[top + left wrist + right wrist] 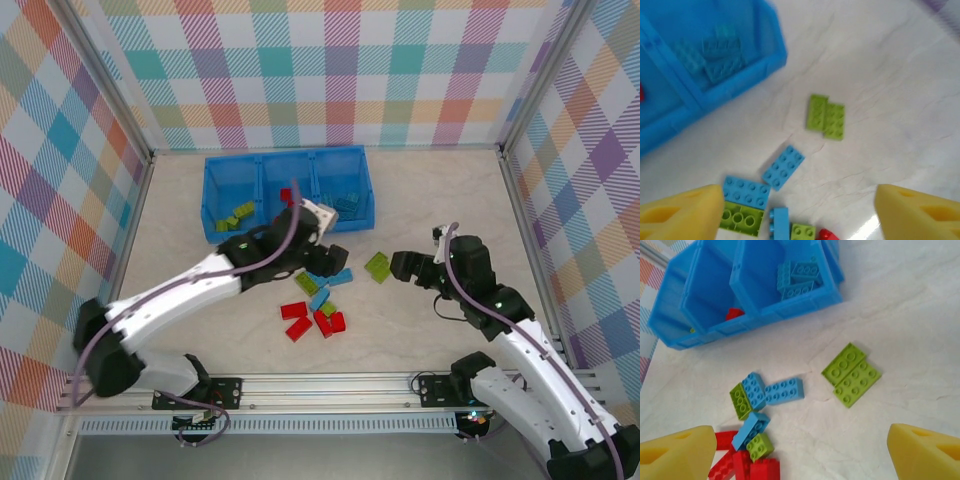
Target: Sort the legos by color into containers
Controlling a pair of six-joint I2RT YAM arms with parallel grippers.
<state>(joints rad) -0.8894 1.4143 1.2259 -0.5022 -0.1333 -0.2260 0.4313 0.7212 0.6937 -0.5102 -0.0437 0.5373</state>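
- The translucent blue tray (284, 153) lies at the far side of the table (450, 200), left of centre, with its three compartments in a row.
- The left compartment (232, 180) holds a few lime green legos (236, 216), gathered near its front wall.
- The middle compartment (283, 175) shows some red lego (734, 314); in the top view the left arm hides part of this compartment.
- The right compartment (340, 175) holds several light blue legos (347, 203), lying close together.
- The left gripper (330, 256) reaches in from the lower left and hangs just in front of the tray's near wall, above the loose bricks. In the left wrist view its yellow fingers (682, 212) stand wide apart and hold nothing.
- A loose cluster lies on the table near the centre, in front of the tray. Its light blue bricks (335, 277) and lime green bricks (306, 282) lie towards the tray, some of them touching. The red bricks (312, 318) lie bunched on the side nearer the arm bases.
- A lime green pair (378, 267), two flat bricks side by side and touching, lies by itself just right of the cluster.
- The right gripper (403, 266) hangs just right of that pair, pointing towards it. In the right wrist view its yellow fingertips (927, 452) are spread wide with nothing gripped.
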